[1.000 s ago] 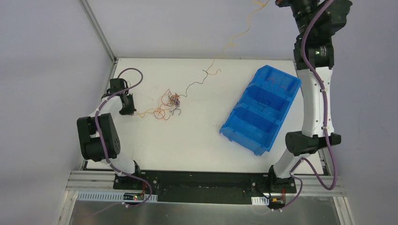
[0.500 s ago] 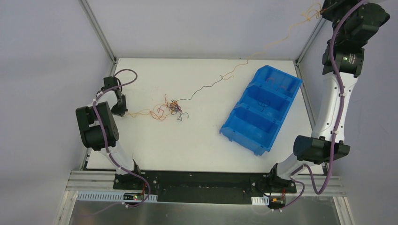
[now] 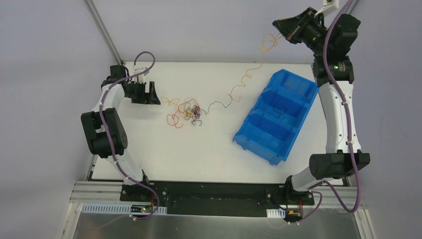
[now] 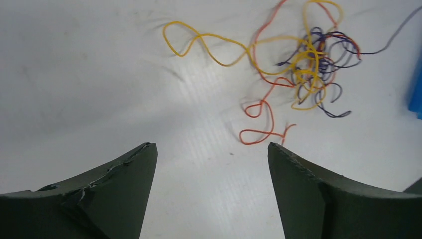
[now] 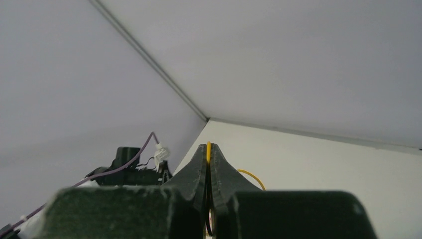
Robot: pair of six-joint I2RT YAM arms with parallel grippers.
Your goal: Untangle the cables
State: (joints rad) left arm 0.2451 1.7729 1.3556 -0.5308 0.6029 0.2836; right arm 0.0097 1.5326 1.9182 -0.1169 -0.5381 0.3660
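Note:
The cables lie in a small tangle of orange, red, yellow and dark wires on the white table, left of centre. A dark wire leaves the tangle and joins a thin yellow-orange strand that rises to my right gripper, which is held high over the table's back edge. The right wrist view shows that gripper shut on the yellow wire. My left gripper stands open just left of the tangle, its jaws holding nothing. From the left wrist, the left gripper faces the cables, and a yellow loop lies loose.
A blue bin with several compartments sits tilted on the right half of the table, and a dark wire lies in one compartment. Its edge shows in the left wrist view. Grey walls and frame posts enclose the table's back and sides.
The left gripper has opened, let go of the yellow end and shifted toward the tangle. The right arm swung back left, the raised strand slackened, and the tangle slid slightly right.

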